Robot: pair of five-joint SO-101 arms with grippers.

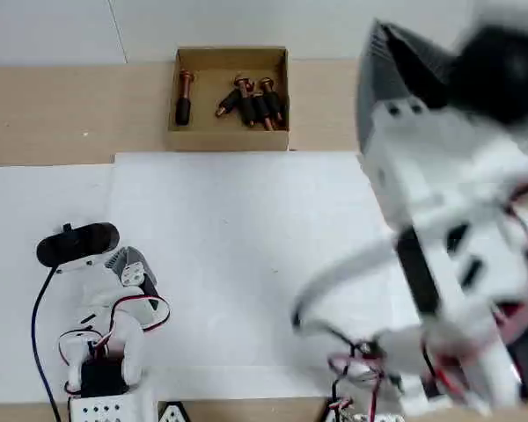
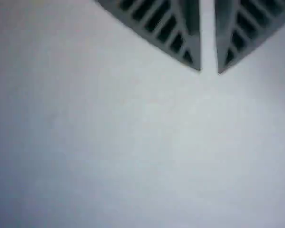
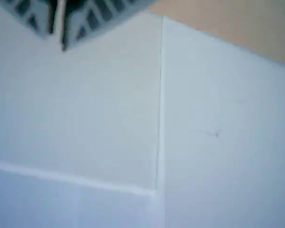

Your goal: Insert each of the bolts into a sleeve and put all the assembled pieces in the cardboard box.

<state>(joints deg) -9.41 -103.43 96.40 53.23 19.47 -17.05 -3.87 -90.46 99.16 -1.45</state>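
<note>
The cardboard box [image 1: 229, 136] stands at the far edge of the white paper. Inside it lie several copper bolts in black sleeves: one alone [image 1: 185, 97] by the left wall and a cluster [image 1: 252, 104] toward the right. My left gripper [image 2: 209, 70] hangs close over bare white paper, shut with only a thin slit between its fingers and nothing held. The left arm [image 1: 106, 308] sits folded at the near left. My right gripper [image 3: 61, 40] is shut and empty above the paper. The right arm [image 1: 440, 220] looms blurred at the right.
White paper sheets [image 1: 246, 264] cover the table's middle, and their seams [image 3: 159, 118] show in the right wrist view. Bare wooden tabletop [image 1: 70, 105] flanks the box. Red and black cables [image 1: 361, 360] trail at the right arm's base.
</note>
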